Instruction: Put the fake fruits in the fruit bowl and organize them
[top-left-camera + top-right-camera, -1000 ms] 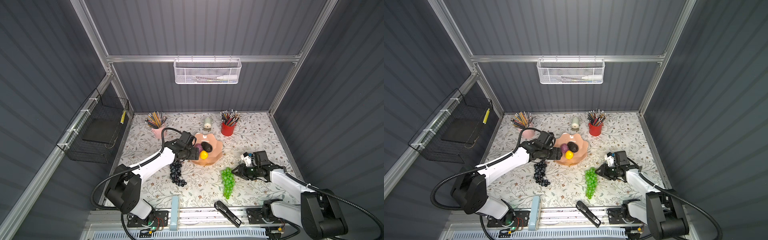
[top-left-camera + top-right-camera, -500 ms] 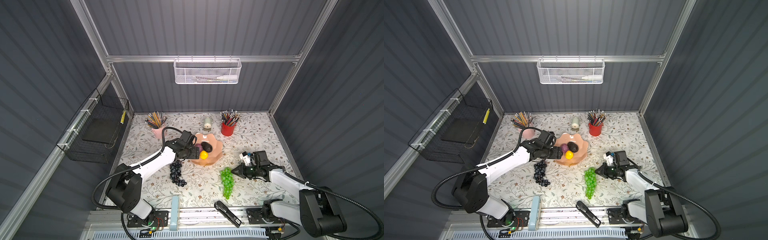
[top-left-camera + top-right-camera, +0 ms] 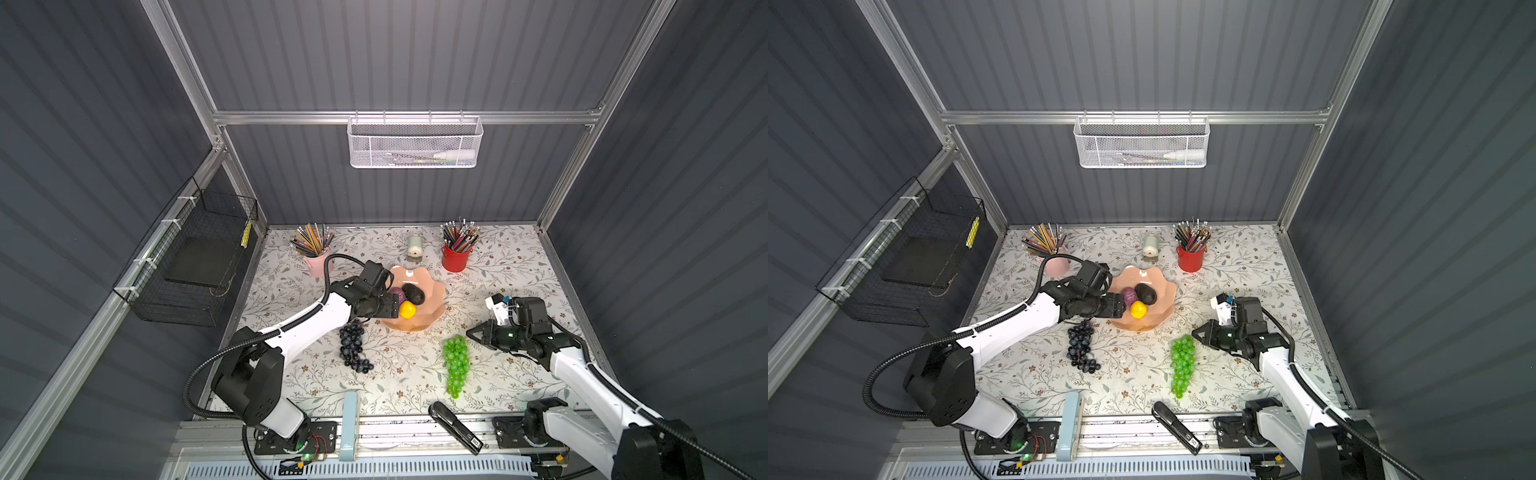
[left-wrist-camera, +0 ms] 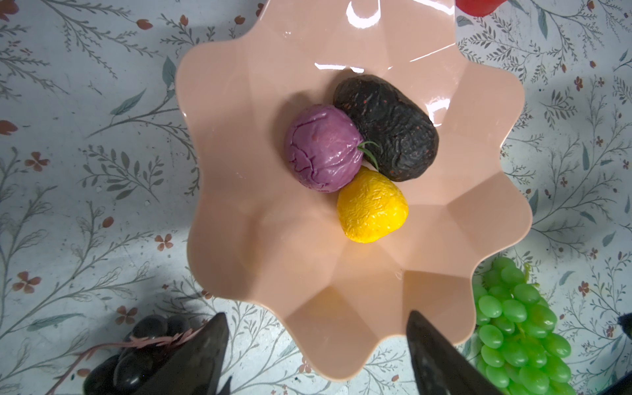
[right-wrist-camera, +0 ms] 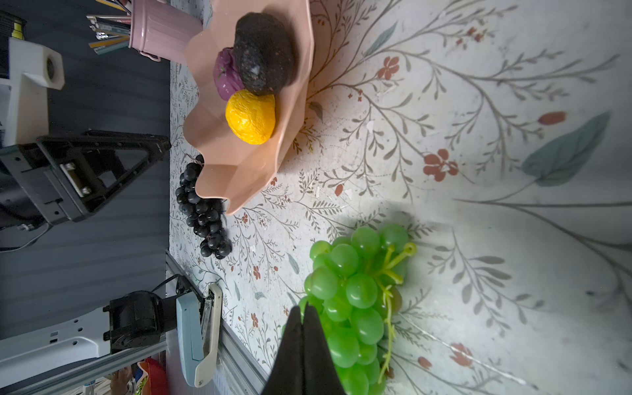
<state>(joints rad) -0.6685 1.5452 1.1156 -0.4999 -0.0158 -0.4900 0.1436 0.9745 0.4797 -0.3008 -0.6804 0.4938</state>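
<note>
Gleaming peach-pink bowl (image 4: 239, 222), scalloped rim, faceted sides

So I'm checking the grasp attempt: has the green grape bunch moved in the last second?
No. The green grape bunch lies where it did, with the same gap to the black stapler in front and the fruit bowl behind.

A: Left wrist view?
B: The dark grape bunch (image 4: 150, 328) is hiding behind a finger (image 4: 201, 359); the green grape bunch (image 4: 513, 328) is running off the edge.
A: Top views?
B: The mesh basket's (image 3: 361, 141) contents are showing too small to tell.
</note>
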